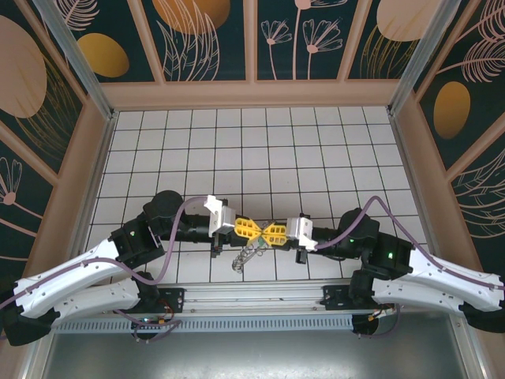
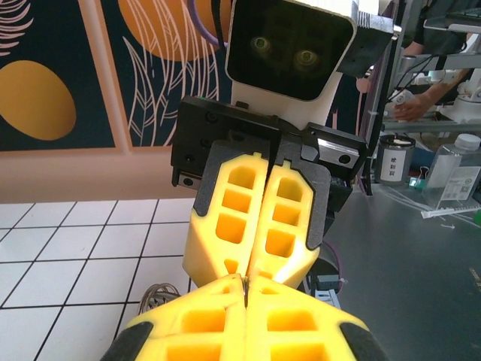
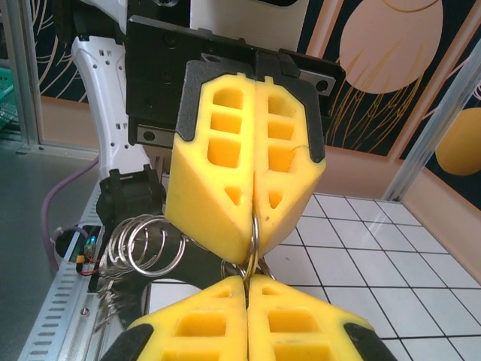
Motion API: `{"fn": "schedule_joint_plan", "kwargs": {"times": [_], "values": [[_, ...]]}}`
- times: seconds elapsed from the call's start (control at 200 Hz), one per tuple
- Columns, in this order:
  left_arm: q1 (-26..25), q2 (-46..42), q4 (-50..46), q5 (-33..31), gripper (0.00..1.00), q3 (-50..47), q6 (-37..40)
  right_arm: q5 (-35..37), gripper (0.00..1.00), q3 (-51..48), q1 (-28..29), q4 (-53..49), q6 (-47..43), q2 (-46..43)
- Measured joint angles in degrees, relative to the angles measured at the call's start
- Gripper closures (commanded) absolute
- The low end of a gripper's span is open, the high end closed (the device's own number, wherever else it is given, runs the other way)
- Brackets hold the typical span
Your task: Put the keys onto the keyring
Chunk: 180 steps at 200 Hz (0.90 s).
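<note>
My two grippers meet tip to tip high above the tiled floor near the front rail. The left gripper and the right gripper both have their yellow fingers pressed together. A thin silvery keyring stands edge-on between them, pinched in the seams of both pairs of jaws. A cluster of several more rings hangs from it beside the left gripper. Small toothed metal pieces that look like the keys dangle under that cluster, blurred.
White tiled floor stretches behind the grippers to the patterned back wall. A metal rail runs along the near edge under the arm bases. Purple cables loop over both arms. Side walls close in left and right.
</note>
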Motion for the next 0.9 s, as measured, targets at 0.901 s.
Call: {"fn": "schedule_joint_plan", "kwargs": {"times": [0.901], "values": [[0.04,0.04,9.11,4.46,1.0,-2.75,-4.79,-0.17,1.0,-1.68,0.11,1.7,0.0,-1.64]]}}
